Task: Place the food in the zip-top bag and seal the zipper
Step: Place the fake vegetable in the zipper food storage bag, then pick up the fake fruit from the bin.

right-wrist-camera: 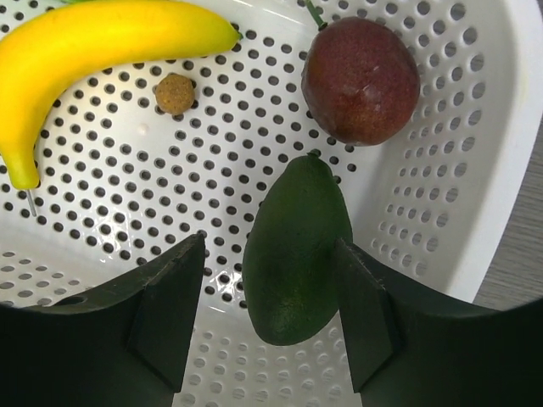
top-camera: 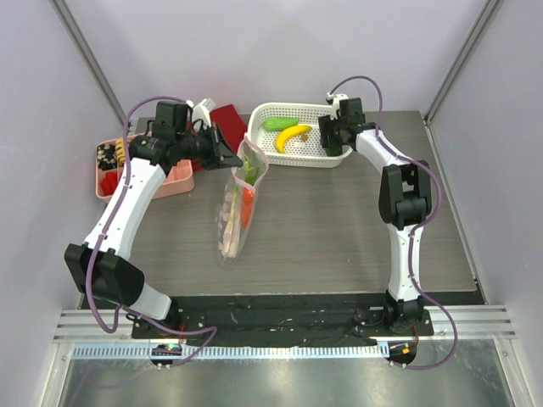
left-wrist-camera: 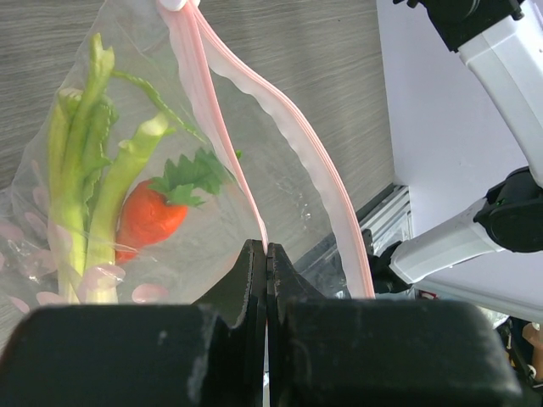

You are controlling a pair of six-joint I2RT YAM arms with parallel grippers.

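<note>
The bench [top-camera: 339, 229] carries all items.

The bag [top-camera: 229, 242] sits at mid-bench. Its top edge is raised at the left gripper [left-wrist-camera: 265, 254] and its lower end rests on the bench, nearer the arm bases. The mouth is open, and the two halves of the zipper [left-wrist-camera: 208, 85] are spread apart.

The basket [top-camera: 307, 161] stands at the far side of the bench, just right of the bag top. The tray [top-camera: 174, 178] lies at far left, beside the left arm.

Food inside the bag:
- The leek [left-wrist-camera: 81, 195] lies along the bag.
- The pepper [left-wrist-camera: 148, 216] touches the leek on its right.

Food in the basket:
- The banana [right-wrist-camera: 93, 38] lies at the upper left of the right wrist view.
- The green piece [right-wrist-camera: 293, 254] lies on the basket floor.
- The red piece [right-wrist-camera: 361, 80] lies just beyond the green piece, near the basket wall.
- A small ball [right-wrist-camera: 174, 93] lies just below the banana.

Left gripper: its jaws are pressed together on one half of the zipper.

Right gripper [right-wrist-camera: 270, 246]: it is spread wide and low over the basket, one finger on each side of the green piece. Contact with the piece cannot be told.
</note>
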